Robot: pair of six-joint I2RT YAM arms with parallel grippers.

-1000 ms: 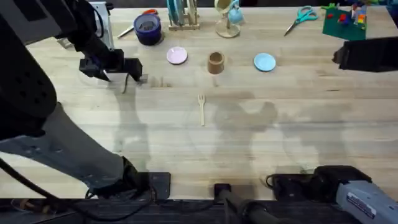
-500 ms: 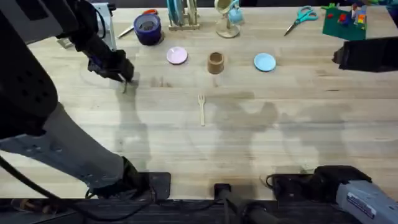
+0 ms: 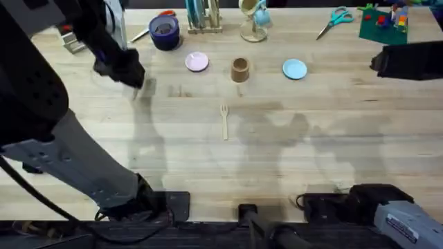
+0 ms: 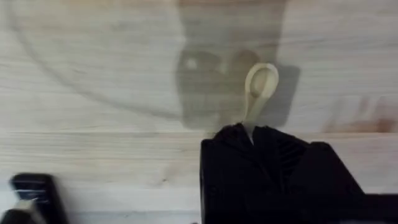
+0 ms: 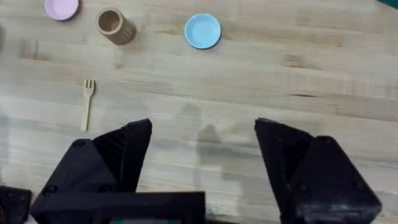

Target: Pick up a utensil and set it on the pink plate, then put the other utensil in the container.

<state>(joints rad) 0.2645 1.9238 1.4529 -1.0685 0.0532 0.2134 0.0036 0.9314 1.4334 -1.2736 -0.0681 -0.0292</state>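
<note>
The table is a pale wooden top made of long boards, with soft shadows of the arms lying over its middle part. Along the far edge stand a dark blue tub, a wooden rack, a pair of scissors with green handles and some coloured blocks. In front of them, in one row, sit the pink plate, the brown cup and a light-blue plate, each apart from the others. The fork lies flat on the wood nearer to the arms' bases, below the gap between the pink plate and the cup, with its prongs toward the far edge. The left gripper is at the far left of the table, to the left of the pink plate and well apart from it. In the left wrist view its black fingers are closed on the thin handle of the spoon, and the round bowl sticks out beyond the fingertips above the wood, with a dark shadow under it. The right gripper holds its fingers wide apart with nothing between them, and looks down on the fork, the cup and both plates.
</note>
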